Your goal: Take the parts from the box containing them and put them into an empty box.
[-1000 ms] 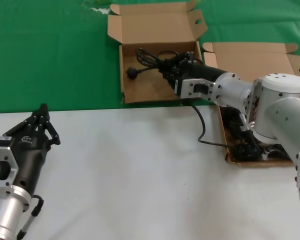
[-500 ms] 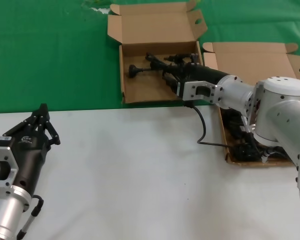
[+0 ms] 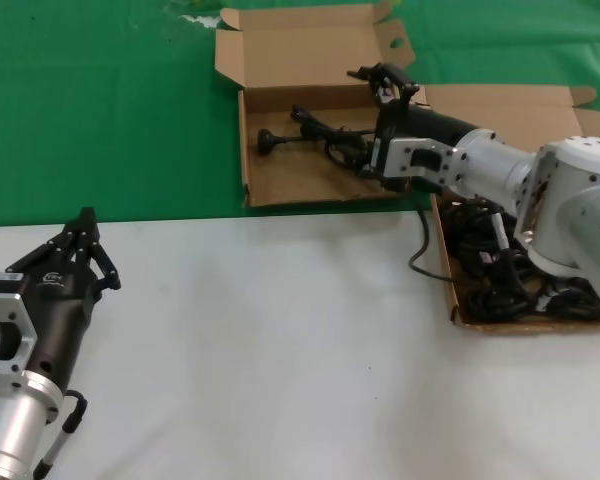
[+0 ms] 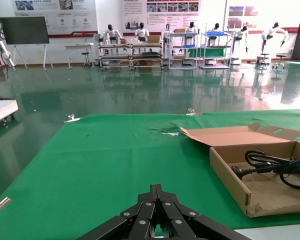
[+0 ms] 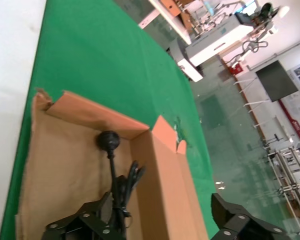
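Observation:
The narrower, squarer cardboard box [image 3: 246,150] stands at the back middle, with one looped black power cord [image 3: 310,130] lying inside it. The wider cardboard box [image 3: 510,105] at the right holds several more black cords [image 3: 490,270]. My right gripper [image 3: 385,78] is open and empty, raised above the right wall of the squarer box. In the right wrist view my right gripper [image 5: 160,225] straddles the box's back wall, with the cord [image 5: 112,165] below one finger. My left gripper [image 3: 80,240] is shut and empty at the near left; it also shows in the left wrist view [image 4: 160,192].
My right arm's own cable hangs over the white table [image 3: 280,340]. Green cloth [image 3: 100,110] covers the back of the table. In the left wrist view the squarer box [image 4: 230,172] lies ahead to the side.
My right gripper has let go of the cord, which now lies in the squarer box. It has opened, lifted and drawn back to the right, over the box wall. The left arm has not moved.

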Tool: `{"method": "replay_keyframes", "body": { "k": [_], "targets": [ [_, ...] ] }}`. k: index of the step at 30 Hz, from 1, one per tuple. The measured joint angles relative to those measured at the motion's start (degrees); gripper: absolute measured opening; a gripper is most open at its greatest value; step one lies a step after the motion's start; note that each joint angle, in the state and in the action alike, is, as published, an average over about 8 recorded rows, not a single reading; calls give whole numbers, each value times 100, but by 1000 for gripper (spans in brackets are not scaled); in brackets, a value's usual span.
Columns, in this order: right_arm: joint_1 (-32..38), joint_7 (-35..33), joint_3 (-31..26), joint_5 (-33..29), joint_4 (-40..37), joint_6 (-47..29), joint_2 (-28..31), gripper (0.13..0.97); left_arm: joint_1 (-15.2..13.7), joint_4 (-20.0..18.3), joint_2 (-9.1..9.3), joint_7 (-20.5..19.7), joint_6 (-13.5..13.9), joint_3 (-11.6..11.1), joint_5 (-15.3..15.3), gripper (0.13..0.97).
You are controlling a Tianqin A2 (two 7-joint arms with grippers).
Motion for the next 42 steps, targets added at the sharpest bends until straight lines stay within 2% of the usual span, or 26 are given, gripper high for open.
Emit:
{"method": "replay_keyframes", "body": {
  "k": [6, 17, 23, 30, 39, 42],
  "targets": [
    [-159, 416, -98, -95, 536, -211, 190, 687, 0, 0, 0, 0, 0, 0, 0, 139],
    [-849, 1875, -572, -504, 2338, -231, 687, 869, 0, 0, 0, 0, 0, 0, 0, 139],
    [-1068, 2338, -695, -608, 2896, -191, 874, 939, 0, 0, 0, 0, 0, 0, 0, 141],
    [-1218, 2529, -689, -605, 3097, -116, 912, 959, 0, 0, 0, 0, 0, 0, 0, 141],
    [-1773, 3113, -581, -525, 3655, 217, 959, 966, 0, 0, 0, 0, 0, 0, 0, 192],
    [-2000, 3354, -538, -492, 3883, 354, 978, 966, 0, 0, 0, 0, 0, 0, 0, 236]
  ]
}}
